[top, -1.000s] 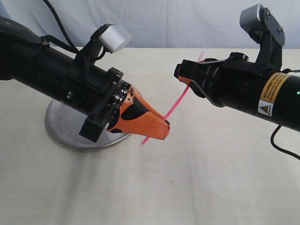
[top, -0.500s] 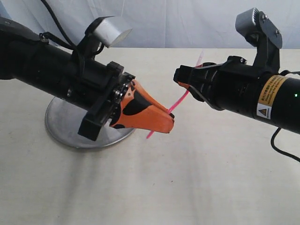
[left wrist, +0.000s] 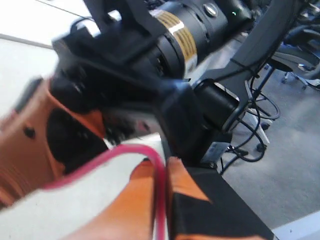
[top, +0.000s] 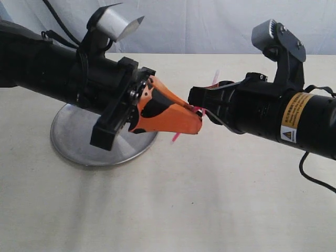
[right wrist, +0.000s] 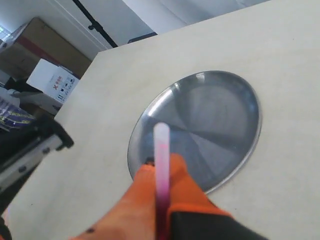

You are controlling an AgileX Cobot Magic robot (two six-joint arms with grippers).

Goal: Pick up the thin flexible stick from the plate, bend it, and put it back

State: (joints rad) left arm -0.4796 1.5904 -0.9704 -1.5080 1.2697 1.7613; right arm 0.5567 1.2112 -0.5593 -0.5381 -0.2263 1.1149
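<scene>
Cream-coloured table top (top: 220, 210) carries the plate (top: 73, 142), which lies flat beneath the left arm. The right wrist view shows no stick in the plate. The two arms meet nose to nose above the table, just beside the plate's rim, so that both ends of the work are controlled. The left gripper (top: 195, 125) is closed on the thin flexible stick (left wrist: 125, 152). The right gripper (right wrist: 162, 212) is likewise clamped on it, with the whitish tip projecting past the fingers. With the tips this close, the span between them arches into a tight curve. The bend step therefore appears to be in hand. The return to the plate is not yet done.
</scene>
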